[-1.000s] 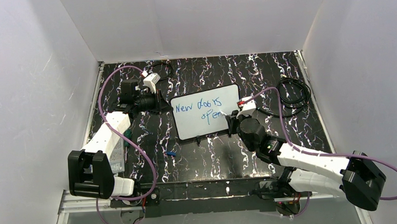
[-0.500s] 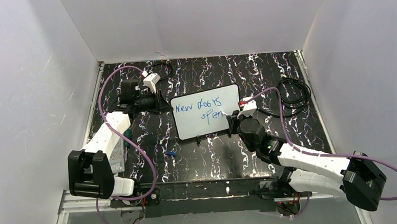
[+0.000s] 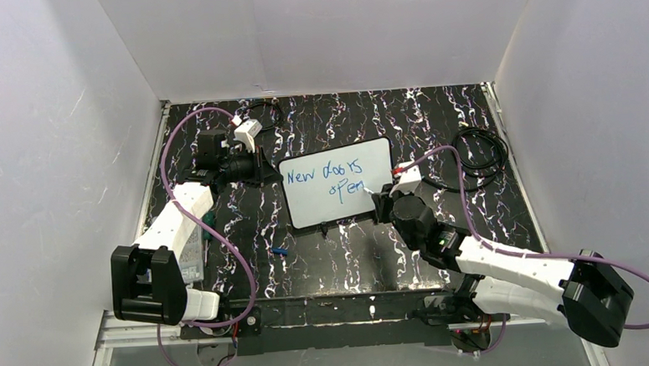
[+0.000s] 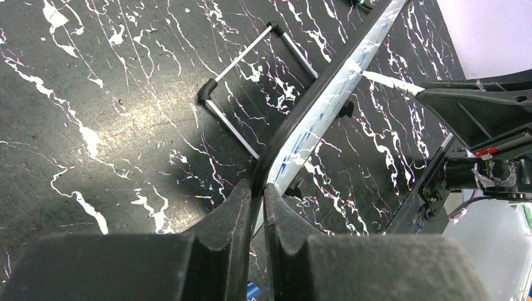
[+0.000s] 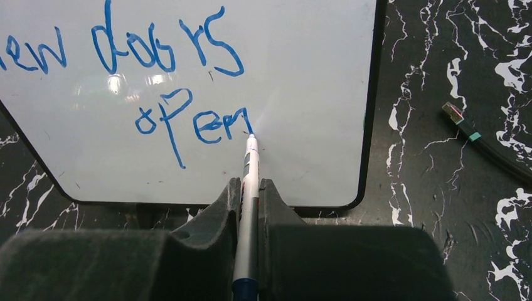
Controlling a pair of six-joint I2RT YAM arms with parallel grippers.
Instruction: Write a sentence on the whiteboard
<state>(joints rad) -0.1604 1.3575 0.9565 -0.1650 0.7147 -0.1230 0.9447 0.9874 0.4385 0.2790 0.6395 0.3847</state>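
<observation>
Shifted slightly vs 1 s ago: R gripper (image 5: 250, 185), closed tight on marker (image 5: 251, 157). Tip touches whiteboard (image 5: 313, 75) at end of sentence (image 5: 166, 56), blue: "New doors / open". Board at centre of table (image 3: 350, 257). L gripper (image 4: 256, 188) pinches its frame edge.
</observation>
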